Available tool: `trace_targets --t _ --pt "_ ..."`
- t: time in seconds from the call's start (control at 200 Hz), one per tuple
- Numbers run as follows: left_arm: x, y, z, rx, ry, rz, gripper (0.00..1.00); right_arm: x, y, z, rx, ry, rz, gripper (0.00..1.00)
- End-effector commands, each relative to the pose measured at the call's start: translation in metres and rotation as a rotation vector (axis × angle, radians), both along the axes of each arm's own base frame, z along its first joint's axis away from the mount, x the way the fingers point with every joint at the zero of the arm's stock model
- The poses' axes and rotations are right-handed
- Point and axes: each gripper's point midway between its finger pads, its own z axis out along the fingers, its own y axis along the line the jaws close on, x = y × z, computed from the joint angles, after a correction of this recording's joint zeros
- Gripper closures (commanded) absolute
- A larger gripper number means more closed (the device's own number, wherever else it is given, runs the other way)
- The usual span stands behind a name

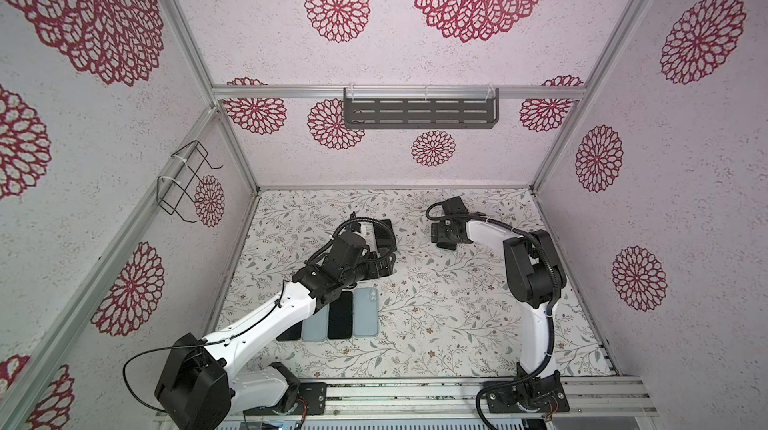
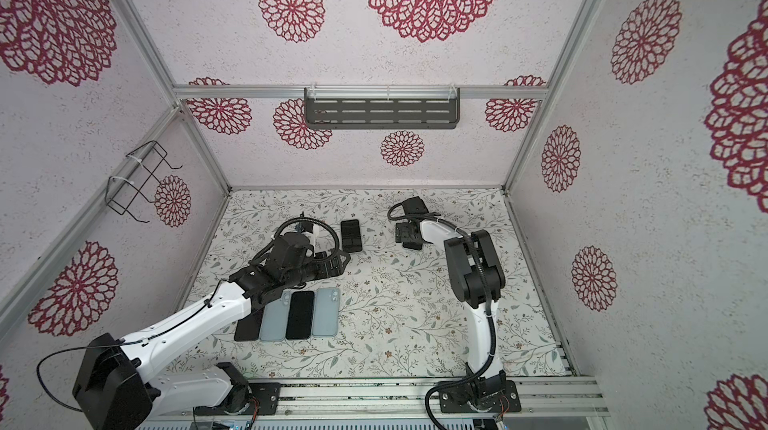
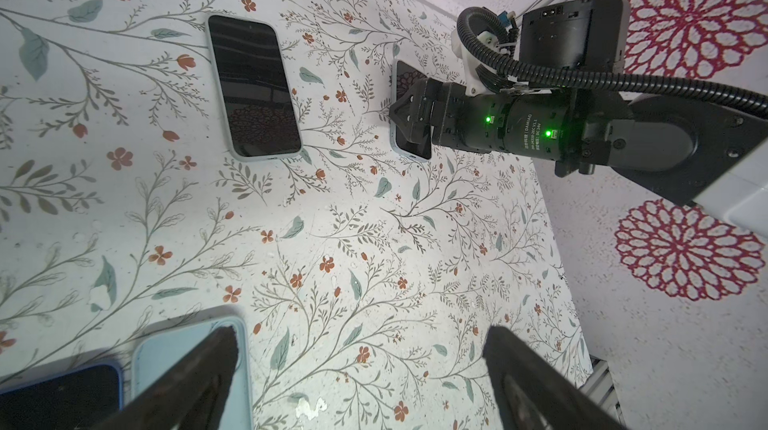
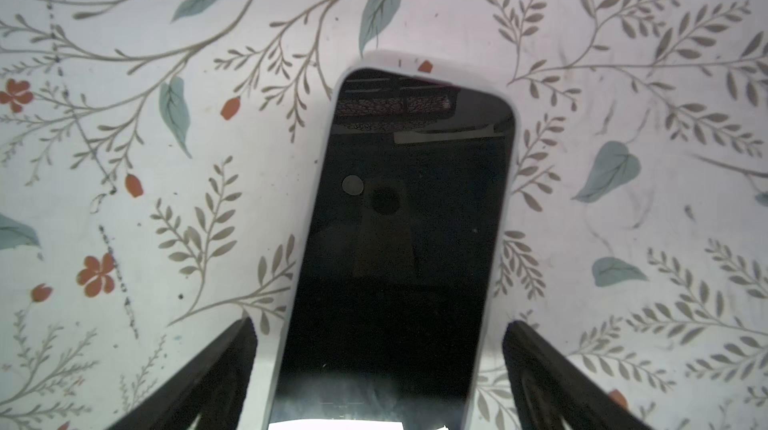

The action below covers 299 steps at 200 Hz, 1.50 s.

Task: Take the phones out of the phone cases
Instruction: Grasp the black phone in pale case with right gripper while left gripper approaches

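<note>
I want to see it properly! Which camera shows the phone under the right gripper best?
Right wrist view: the phone fills it, screen up, inside its pale case. Left wrist view shows it half hidden; both top views, a sliver.

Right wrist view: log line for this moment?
right gripper: open, astride cased phone | left gripper: open, empty | removal: not yet done

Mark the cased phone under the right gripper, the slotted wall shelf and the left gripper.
Cased phone (image 4: 407,220): right wrist view, middle of screen.
Slotted shelf (image 1: 419,106): a top view, centre of panel.
Left gripper (image 3: 359,329): left wrist view, midway between fingertips.
</note>
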Motion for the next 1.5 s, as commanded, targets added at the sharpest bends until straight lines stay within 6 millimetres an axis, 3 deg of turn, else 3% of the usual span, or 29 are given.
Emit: trace_targets --t 0.0,0.25,0.455,0.886,1.141,1.306,1.346,1.371,1.491 --pt "0.005 -0.008 0.010 -0.025 -0.024 -0.011 0.03 0.003 -0.005 -0.004 -0.014 0.013 -0.015 0.05" --pt "0.009 -0.012 0.014 -0.035 -0.025 -0.007 0.03 0.001 -0.009 -0.011 -0.025 0.030 -0.017 0.09" --pt "0.027 -0.014 0.001 -0.052 0.052 0.052 0.03 -0.008 -0.013 -0.010 -0.020 0.028 -0.013 0.23" --pt "0.081 -0.077 -0.003 -0.290 0.120 0.003 0.02 -0.043 -0.009 0.019 0.087 -0.048 0.038 0.47" --pt "0.105 -0.111 -0.037 -0.389 0.235 0.003 0.02 -0.080 0.002 0.040 0.222 -0.106 0.114 0.55" --pt "0.108 -0.123 -0.061 -0.394 0.301 0.018 0.03 -0.101 0.014 0.054 0.327 -0.150 0.183 0.59" --pt "0.108 -0.126 -0.059 -0.410 0.304 0.016 0.03 -0.106 0.018 0.059 0.351 -0.161 0.199 0.60" --pt "0.108 -0.128 -0.078 -0.397 0.336 0.024 0.04 -0.108 0.020 0.061 0.366 -0.164 0.210 0.60" --pt "0.108 -0.136 -0.089 -0.426 0.365 0.025 0.04 -0.122 0.029 0.070 0.432 -0.186 0.265 0.62"
